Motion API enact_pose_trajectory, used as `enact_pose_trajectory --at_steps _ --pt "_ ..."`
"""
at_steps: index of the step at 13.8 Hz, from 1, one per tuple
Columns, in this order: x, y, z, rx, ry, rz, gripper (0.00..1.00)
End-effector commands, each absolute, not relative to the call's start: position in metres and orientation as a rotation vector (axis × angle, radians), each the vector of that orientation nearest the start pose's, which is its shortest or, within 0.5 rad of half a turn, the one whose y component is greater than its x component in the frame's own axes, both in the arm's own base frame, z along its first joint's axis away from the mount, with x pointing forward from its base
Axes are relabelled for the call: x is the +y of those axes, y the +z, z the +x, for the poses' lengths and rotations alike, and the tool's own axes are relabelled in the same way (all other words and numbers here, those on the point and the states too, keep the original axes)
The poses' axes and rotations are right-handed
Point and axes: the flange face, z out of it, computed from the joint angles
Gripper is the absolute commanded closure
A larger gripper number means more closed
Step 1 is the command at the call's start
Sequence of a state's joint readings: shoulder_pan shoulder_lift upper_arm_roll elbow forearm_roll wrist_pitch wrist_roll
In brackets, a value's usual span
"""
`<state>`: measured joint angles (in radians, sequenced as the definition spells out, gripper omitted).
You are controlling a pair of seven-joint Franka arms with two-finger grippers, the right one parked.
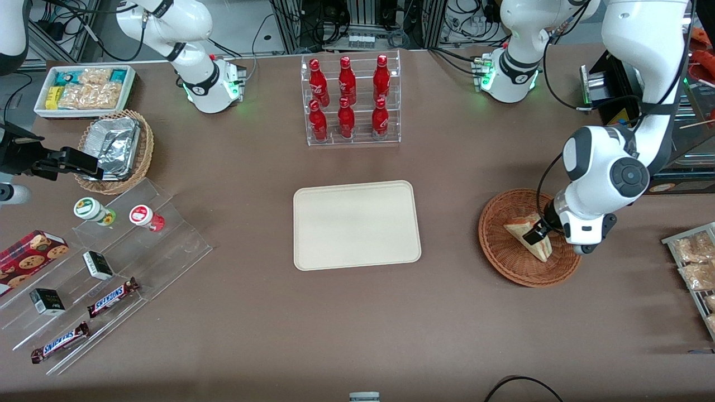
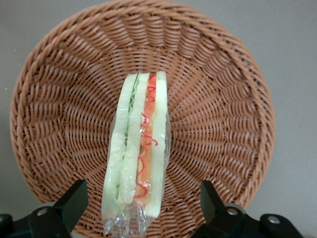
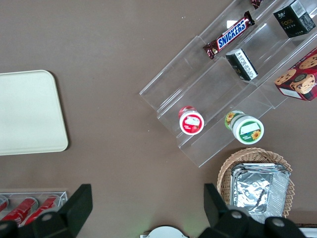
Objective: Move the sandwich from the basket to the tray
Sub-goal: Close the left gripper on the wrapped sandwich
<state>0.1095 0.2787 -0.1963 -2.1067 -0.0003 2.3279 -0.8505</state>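
The sandwich (image 1: 528,237) (image 2: 137,148), a plastic-wrapped wedge of pale bread with green and orange-red filling, lies in the round reddish-brown wicker basket (image 1: 503,251) (image 2: 223,114) toward the working arm's end of the table. My gripper (image 1: 539,230) (image 2: 141,201) hangs low over the basket, open, one finger on each side of the sandwich's wide end with a gap to each finger. The cream tray (image 1: 356,224) lies flat and bare at the table's middle, apart from the basket.
A clear rack of red bottles (image 1: 351,100) stands farther from the front camera than the tray. Snack packets on a rack (image 1: 695,268) lie beside the basket at the table's edge. Toward the parked arm's end are a foil-lined tan basket (image 1: 114,149), an acrylic step shelf (image 1: 106,273) and a white snack bin (image 1: 84,89).
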Motion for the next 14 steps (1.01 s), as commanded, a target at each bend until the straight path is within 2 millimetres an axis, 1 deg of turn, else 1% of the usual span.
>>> enact_pose_trajectory --at_steps 1,3,4,5,6,7,9,11,13,14 --pt "-0.049 0.266 0.567 -1.229 0.119 -2.922 0.00" --pt "-0.049 0.260 0.564 -1.237 0.116 -2.921 0.00" --pt "-0.049 0.253 0.562 -1.270 0.124 -2.905 0.11" --pt "-0.049 0.250 0.560 -1.301 0.124 -2.890 0.48" --pt "-0.049 0.249 0.558 -1.283 0.123 -2.888 0.94" --pt "-0.049 0.252 0.556 -1.264 0.124 -2.891 1.00" --pt "-0.047 0.269 0.556 -1.199 0.105 -2.883 1.00" --pt "-0.055 0.293 0.557 -1.079 0.105 -2.861 1.00" --pt "-0.083 0.317 0.564 -0.930 0.149 -2.884 1.00" --pt "-0.098 0.326 0.566 -0.858 0.163 -2.902 1.00"
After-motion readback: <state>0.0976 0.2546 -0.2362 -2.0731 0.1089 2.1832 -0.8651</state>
